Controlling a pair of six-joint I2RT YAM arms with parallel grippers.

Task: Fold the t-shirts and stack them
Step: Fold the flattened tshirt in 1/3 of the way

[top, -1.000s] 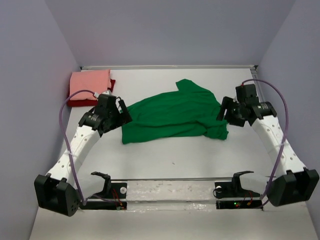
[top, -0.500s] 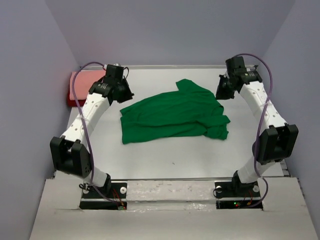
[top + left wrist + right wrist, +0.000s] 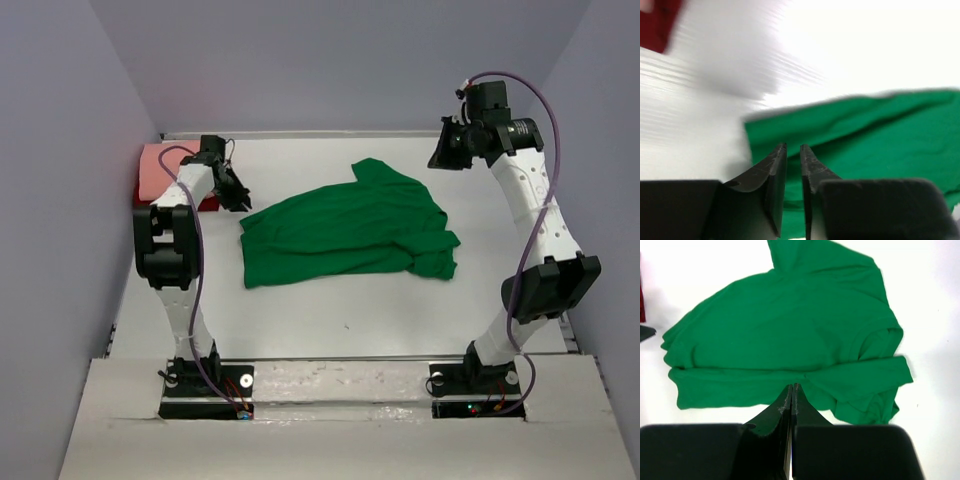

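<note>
The green t-shirt (image 3: pixel 345 235) lies crumpled in the middle of the white worktop (image 3: pixel 330 310), with a folded pink shirt (image 3: pixel 158 165) at the far-left corner. The left claw (image 3: pixel 792 146) is almost pressed together and empty, just beside the green t-shirt's far-left corner. The right claw (image 3: pixel 791 386) is pressed together and raised well apart from it.

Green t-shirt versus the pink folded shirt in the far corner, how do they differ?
The green cotton t-shirt lies spread and rumpled mid-table; the pink folded t-shirt is a neat rectangle at the far left corner. The green one rests on the bare white table; the pink one tops a dark red garment. Both are ungripped.
</note>
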